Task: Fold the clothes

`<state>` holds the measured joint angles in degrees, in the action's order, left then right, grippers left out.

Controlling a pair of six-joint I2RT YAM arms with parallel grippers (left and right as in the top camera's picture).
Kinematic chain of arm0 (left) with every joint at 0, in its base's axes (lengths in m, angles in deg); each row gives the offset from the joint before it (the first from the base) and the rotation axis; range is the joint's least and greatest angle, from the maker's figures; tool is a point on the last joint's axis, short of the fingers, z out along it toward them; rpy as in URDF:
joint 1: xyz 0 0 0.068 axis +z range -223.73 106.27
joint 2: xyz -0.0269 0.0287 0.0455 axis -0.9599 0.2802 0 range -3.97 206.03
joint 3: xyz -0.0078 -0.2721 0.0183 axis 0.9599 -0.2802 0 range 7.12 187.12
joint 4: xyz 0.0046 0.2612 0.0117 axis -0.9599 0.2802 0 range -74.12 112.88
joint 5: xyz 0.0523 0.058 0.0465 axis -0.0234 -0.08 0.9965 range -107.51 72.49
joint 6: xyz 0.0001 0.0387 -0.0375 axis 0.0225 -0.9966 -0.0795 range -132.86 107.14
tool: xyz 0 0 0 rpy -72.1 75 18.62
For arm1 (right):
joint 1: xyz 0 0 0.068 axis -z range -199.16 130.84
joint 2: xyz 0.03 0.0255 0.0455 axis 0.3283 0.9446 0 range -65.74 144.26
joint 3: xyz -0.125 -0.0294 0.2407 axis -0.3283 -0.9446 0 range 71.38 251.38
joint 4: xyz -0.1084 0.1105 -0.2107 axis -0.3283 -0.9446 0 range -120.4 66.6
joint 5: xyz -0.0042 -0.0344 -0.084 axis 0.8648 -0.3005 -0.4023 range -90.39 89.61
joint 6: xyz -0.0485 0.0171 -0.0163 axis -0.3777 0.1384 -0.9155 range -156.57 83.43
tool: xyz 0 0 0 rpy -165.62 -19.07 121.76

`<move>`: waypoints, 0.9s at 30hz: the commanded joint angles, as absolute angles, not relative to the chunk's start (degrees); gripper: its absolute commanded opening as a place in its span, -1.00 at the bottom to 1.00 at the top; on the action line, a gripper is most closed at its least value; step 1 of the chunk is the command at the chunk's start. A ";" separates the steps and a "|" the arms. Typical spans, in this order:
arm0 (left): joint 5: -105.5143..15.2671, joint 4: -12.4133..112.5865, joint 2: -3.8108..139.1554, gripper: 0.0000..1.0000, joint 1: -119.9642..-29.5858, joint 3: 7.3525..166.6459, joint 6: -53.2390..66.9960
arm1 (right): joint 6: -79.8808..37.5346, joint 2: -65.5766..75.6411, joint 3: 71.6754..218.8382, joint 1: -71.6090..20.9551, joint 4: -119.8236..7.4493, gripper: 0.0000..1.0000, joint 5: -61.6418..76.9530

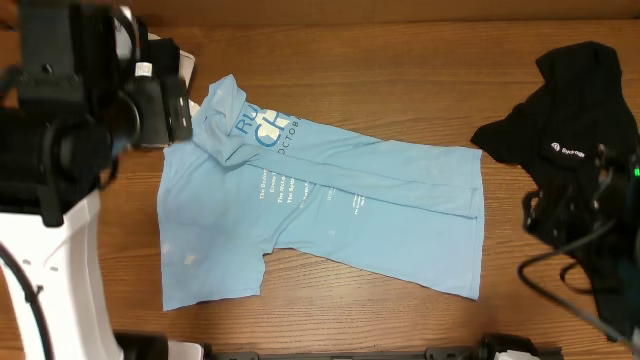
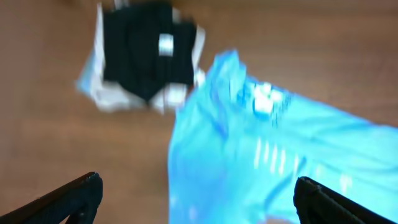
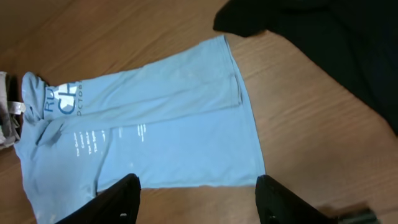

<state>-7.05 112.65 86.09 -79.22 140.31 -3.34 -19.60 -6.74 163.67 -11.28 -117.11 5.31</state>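
Right wrist view: the right gripper [image 3: 199, 184] fingers stand wide apart and hold nothing, near the hem end of the light blue T-shirt [image 3: 155, 130]. The left gripper [image 2: 198, 184] fingers are likewise wide and empty, over the collar end. The shirt lies flat on the table [image 1: 400, 60] with one long side folded inward. Judged step: between folds. The next move calls for pinching the unfolded long edge. The black garment [image 1: 570, 110] lies crumpled just beside the hem corner. No container is in view.

The desk [image 1: 400, 90] is brown wood, its grain running side to side across the overhead view. A paler tan strip [image 1: 400, 8] runs along its 12 o'clock edge. A dark rail [image 1: 340, 353] lies along the 6 o'clock edge.
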 commanded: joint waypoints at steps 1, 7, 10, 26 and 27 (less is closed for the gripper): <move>-7.92 112.65 81.54 1.00 -78.90 129.16 3.59 | -16.74 -7.26 160.33 -11.07 -117.86 0.27 4.15; -7.97 107.43 77.82 1.00 -78.90 106.26 9.93 | -16.76 -7.17 149.42 -11.09 -113.59 0.27 4.37; -7.94 100.94 76.67 1.00 -78.87 94.61 10.47 | -16.78 -6.56 145.22 -11.09 -110.97 0.28 4.87; -20.12 83.91 76.69 1.00 -75.81 62.13 5.93 | -17.33 -1.51 142.56 -11.35 -106.21 0.28 5.24; -20.75 82.60 76.69 1.00 -75.42 60.51 5.99 | -17.72 -1.23 142.56 -11.35 -106.08 0.28 5.24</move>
<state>-16.99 84.15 77.89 -76.62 63.79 5.42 -17.13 -1.78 142.62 -11.31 -106.62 5.17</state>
